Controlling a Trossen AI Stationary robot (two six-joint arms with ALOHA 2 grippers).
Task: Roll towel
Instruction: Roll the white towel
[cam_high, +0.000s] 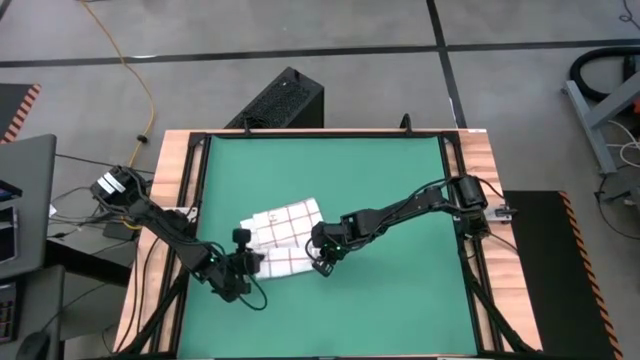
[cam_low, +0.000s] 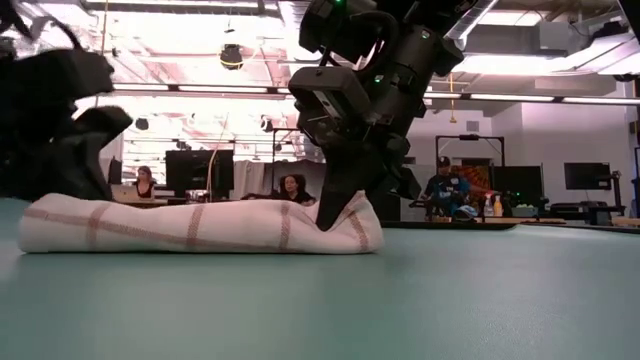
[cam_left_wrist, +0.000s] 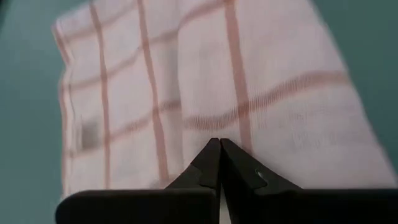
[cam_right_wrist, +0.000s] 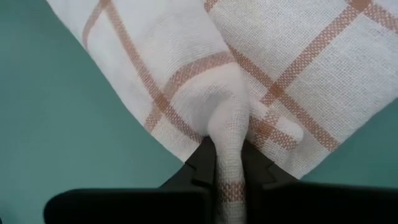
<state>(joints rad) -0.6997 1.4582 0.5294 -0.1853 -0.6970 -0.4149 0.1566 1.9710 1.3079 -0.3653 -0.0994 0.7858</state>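
- The towel, white with a red-brown grid, lies on the green mat, left of the mat's centre and about midway between the far and near edges.
- In the low view the towel sits as a low, folded bundle, flat on the mat along its length, with its right end pulled up into a small peak.
- My right gripper is at the towel's near right corner. In my right wrist view the fingers stand narrowly apart with a pinched fold of towel clamped between them; the cloth bunches and rises into the jaws.
- In the low view the right gripper comes down from above onto that raised right end, touching the cloth.
- My left gripper is at the towel's near left edge. In my left wrist view its fingertips meet, fully closed, with the towel spread just ahead of them; I see no cloth between them.
- The left arm reaches in from the table's left side, the right arm from its right side.
- A wooden table border frames the mat.
- Beyond the table, people sit at desks with monitors.
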